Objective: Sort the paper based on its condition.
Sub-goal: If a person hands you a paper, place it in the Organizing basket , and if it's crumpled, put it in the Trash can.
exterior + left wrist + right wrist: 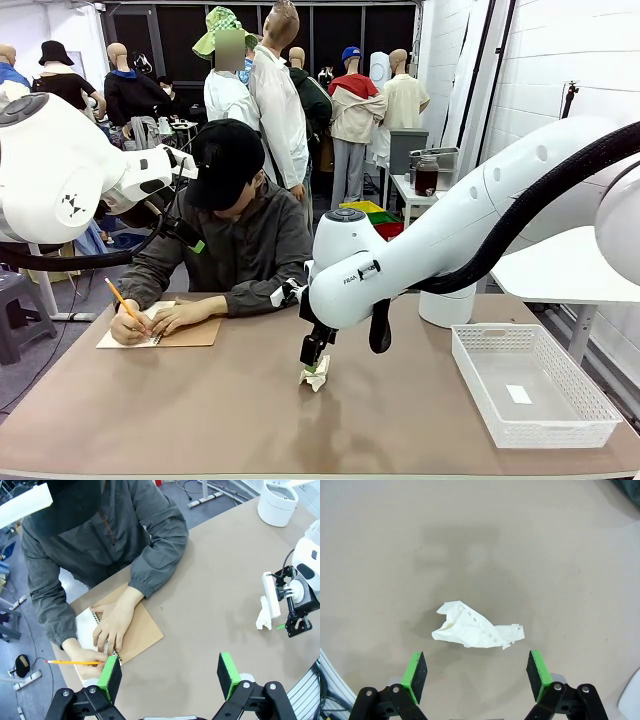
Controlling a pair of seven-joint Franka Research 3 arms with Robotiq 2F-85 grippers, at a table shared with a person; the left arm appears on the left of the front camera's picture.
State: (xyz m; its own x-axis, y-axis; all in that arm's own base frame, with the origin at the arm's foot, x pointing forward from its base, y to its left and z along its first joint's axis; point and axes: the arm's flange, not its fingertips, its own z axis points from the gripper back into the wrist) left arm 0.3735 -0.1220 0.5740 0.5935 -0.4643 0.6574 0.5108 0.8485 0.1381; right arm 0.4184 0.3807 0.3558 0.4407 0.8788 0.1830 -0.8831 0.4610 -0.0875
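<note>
Right gripper (476, 674): jaws wide apart, nothing held. In the right wrist view the crumpled paper (476, 629) lies on the bare worktop (560, 555) just ahead of the green pads (415, 672). It is centred between them with a gap on both sides, no contact. That view also shows a row of punched holes along one edge of the wad; the front view is too small for that.

Front view: the wad is at lower centre of frame, directly under the right gripper's tips. Can't tell from this angle whether the tips touch it. This view adds the white mesh basket (550, 436) at lower right, with one small flat white slip (518, 394) on its floor, well apart from the wad. A white round bin (447, 305) stands behind the right arm, centre right.

Left gripper (169, 676): at the bottom of the left wrist view, jaws wide, empty, above the worktop. That view looks down on the person. One hand (115, 622) lies flat on a spiral notepad (145, 635) with brown backing, and the other hand (85, 655) holds a yellow pencil (65, 662) at lower left of frame. It also shows the right gripper and the wad at the right edge, the wad just beside the gripper, on its left in frame. The front view puts the notepad at middle left, well apart from the wad.
</note>
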